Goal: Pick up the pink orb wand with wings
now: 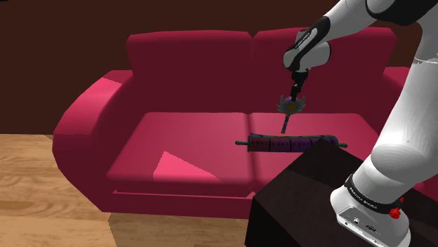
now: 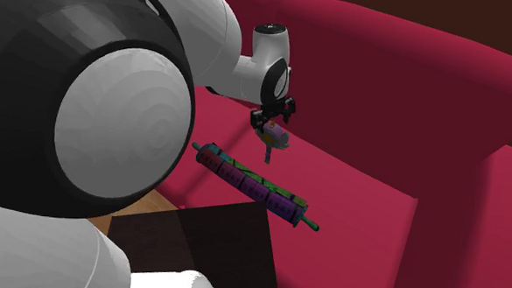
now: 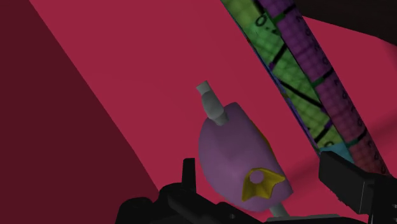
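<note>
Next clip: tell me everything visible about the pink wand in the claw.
The pink-purple orb wand has a rounded head, a yellow star-shaped mark and a thin grey stem; it looks like smooth plastic. The black two-finger claw clasps its head, so it hangs stem-down, slightly tilted, in the air above the red sofa seat, near the multicoloured rod lying there, touching neither.

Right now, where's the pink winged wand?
In the shoulder view, right of centre, the wand hangs from the gripper, above the seat of the red sofa and just over the multicoloured roll.
</note>
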You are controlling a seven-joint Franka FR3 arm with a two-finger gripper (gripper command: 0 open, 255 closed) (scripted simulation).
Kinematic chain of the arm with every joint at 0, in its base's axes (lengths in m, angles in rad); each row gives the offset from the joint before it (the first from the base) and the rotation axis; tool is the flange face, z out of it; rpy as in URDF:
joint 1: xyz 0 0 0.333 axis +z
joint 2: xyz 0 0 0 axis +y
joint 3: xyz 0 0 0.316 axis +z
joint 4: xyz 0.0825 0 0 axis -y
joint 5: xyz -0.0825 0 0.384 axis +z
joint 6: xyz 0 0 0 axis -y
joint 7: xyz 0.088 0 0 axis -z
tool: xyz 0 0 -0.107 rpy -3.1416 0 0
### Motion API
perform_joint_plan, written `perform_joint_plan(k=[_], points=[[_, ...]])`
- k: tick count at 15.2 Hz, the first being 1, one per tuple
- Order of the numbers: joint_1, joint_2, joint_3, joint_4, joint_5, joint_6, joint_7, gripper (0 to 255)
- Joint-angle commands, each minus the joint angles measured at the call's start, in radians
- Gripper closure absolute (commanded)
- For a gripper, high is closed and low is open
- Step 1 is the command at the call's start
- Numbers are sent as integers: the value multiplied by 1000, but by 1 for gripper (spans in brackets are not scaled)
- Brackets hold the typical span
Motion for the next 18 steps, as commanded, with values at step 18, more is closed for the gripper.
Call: perform_joint_plan(k=[18], points=[[13,-78,-15,23,-43,-94,21,255]])
